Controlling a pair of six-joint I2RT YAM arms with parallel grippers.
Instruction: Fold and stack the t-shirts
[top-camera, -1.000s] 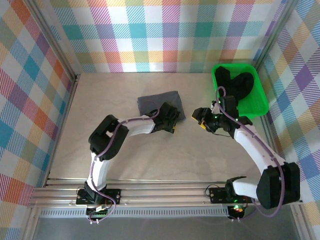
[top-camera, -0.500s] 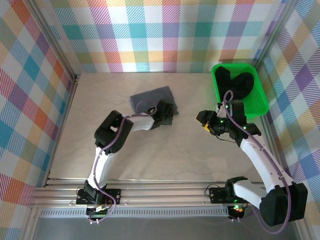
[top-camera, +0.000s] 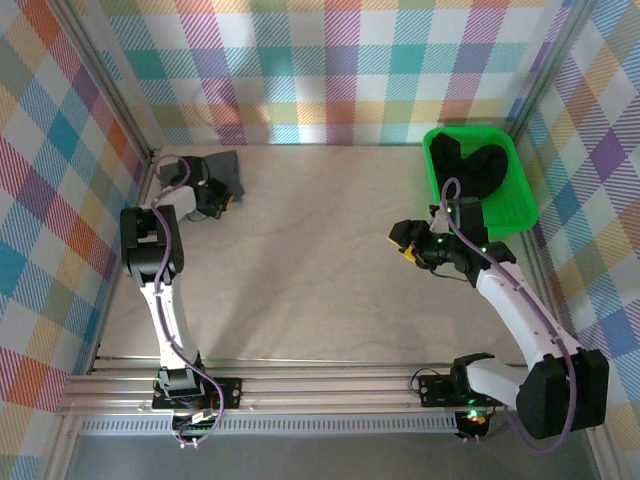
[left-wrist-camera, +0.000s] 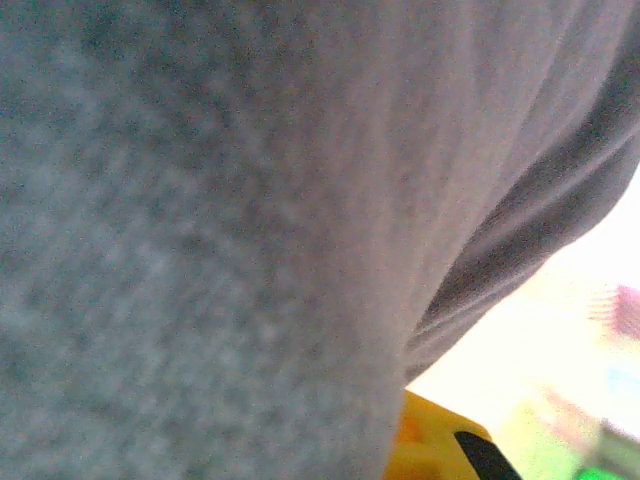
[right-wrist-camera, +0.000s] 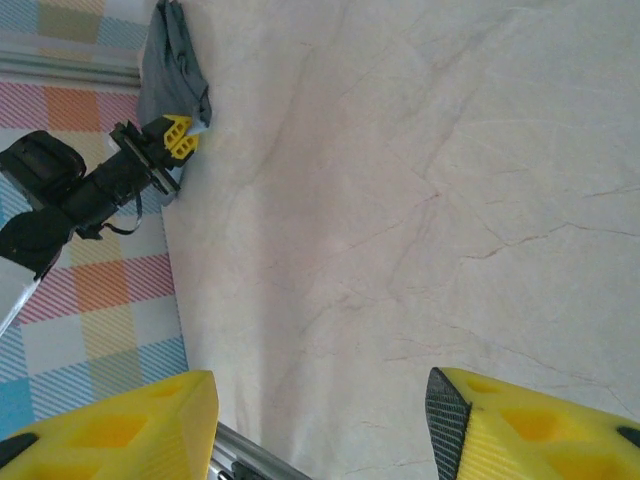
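**Item 1. Right gripper** (top-camera: 408, 240): mid-desk, right of centre. The jaws are released and stand well apart, with nothing between them, over the bare desk (top-camera: 320, 270).

**Item 2. Left gripper** (top-camera: 207, 196): on a fully stretched arm in the far left corner. The jaws are clenched and, by appearance, pinch an edge of the slate grey t-shirt (top-camera: 224, 170). Its own wrist camera sees grey cloth pressed close, with one yellow fingertip below.

**Item 3. Slate grey t-shirt**: a neatly folded, compact rectangle at the far left corner, just beside the wall frame. Whether it rests flat on the desk cannot be told.

**Item 4. Green tray** (top-camera: 515, 222): far right corner, holding the black t-shirts (top-camera: 470, 168) in a heap, unfolded.

**Handling note (judgement).**
- The step in hand looks like parking the grey shirt as the base of the stack.
- Lower it until the cloth lies fully on the desk, clear of the frame.
- Only then open the jaws, and draw off along the fold line so the fingers do not drag the layers open.
- The right gripper is well placed to fetch a black shirt from the tray.
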